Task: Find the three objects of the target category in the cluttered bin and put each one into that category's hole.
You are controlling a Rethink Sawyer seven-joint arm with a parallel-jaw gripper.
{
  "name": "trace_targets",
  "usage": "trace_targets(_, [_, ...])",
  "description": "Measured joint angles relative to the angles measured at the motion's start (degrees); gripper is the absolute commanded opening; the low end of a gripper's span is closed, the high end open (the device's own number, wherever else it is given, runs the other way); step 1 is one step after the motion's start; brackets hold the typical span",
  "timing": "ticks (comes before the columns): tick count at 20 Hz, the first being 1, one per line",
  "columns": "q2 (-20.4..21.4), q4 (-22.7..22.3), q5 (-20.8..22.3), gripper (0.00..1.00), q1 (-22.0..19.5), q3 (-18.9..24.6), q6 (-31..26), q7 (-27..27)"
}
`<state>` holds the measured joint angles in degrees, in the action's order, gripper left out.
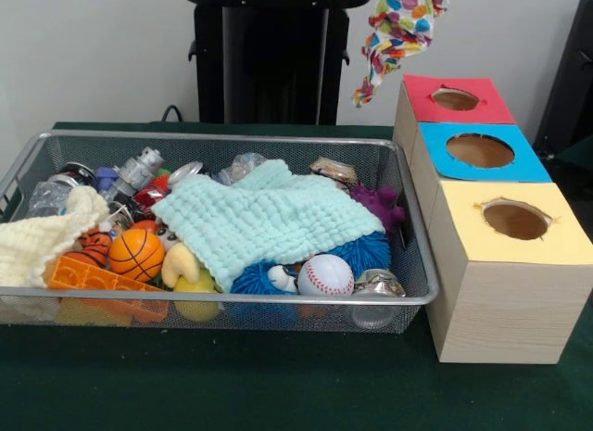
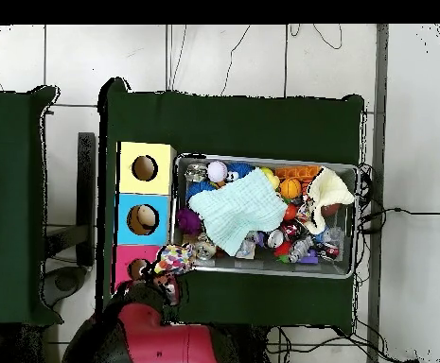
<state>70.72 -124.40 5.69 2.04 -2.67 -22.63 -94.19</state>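
A white fabric scrap with bright coloured spots (image 1: 398, 32) hangs in the air from the top edge of the front view, just left of and above the red-panel hole (image 1: 454, 99). In the overhead view the scrap (image 2: 174, 257) sits at the tip of my red arm, between the bin's corner and the red-panel hole (image 2: 136, 269). My gripper (image 2: 165, 274) is shut on the scrap; its fingers are hidden. The wire mesh bin (image 1: 232, 137) is full of clutter. No other spotted scrap shows in it.
A mint-green waffle cloth (image 1: 269, 218) covers the bin's middle and a cream knitted cloth (image 1: 37, 241) its left end. A basketball (image 1: 136, 253), a baseball (image 1: 325, 275) and a purple spiky toy (image 1: 378, 204) lie around them. The blue-panel hole (image 1: 479, 150) and yellow-panel hole (image 1: 515, 220) stand nearer the camera.
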Motion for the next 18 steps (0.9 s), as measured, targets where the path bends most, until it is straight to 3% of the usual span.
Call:
trace_targets(15, [1.14,-6.03,-8.24,0.0,2.05,-1.54,0.01,-2.58])
trace_targets(18, [0.93,-6.55,-9.17,0.0,4.56,-2.03,0.01,-3.2])
